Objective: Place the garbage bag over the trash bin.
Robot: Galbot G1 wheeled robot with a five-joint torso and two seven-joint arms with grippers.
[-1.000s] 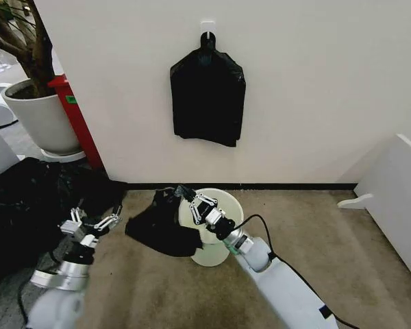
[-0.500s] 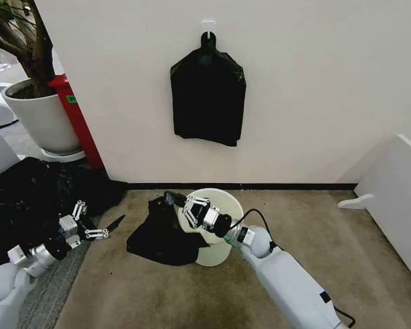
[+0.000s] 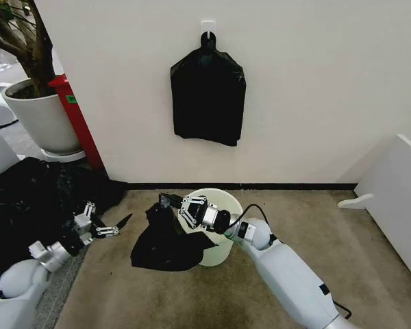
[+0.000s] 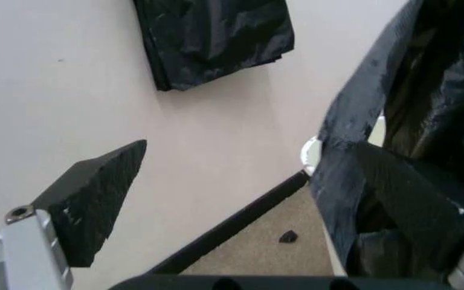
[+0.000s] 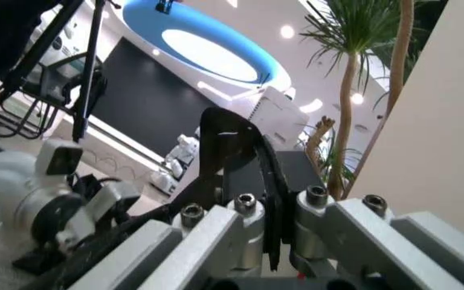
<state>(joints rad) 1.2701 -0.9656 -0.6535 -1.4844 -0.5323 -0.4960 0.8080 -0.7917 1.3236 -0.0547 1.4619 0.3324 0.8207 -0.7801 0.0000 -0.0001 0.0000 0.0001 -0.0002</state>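
Right gripper (image 3: 170, 202) is clamped on the upper edge of the garbage bag (image 3: 166, 240), held out past the left side of the trash bin (image 3: 216, 226), well above its rim. In the right wrist view the fingers (image 5: 240, 163) are pressed together with a thin black strip of film pinched between them. My read: it's pinning one side of the bag mouth above rim height so the other side can be pulled open and stretched across.

Bag itself isn't over the bin. Most of it hangs below the grip as a crumpled sheet, free in the air in front of the bin's left side and clear of the carpet (image 3: 315, 233). Bin mouth looks uncovered, cream interior showing. Bag body sits directly below and slightly left of the right gripper; bin just to its right.

Left gripper (image 3: 104, 227) is well above the carpet, left of the bag and clear of it, jaws spread wide. Left wrist view has the dark fingertips (image 4: 95, 199) well apart, with the bag's hanging edge (image 4: 353, 157) and a sliver of the bin rim (image 4: 309, 152) ahead of it. Looks lined up to take the free edge, but no contact.

Not in play: bundle of black bags (image 3: 207, 96) hanging on the wall hook, heap of black plastic (image 3: 34, 199) on the floor at left.
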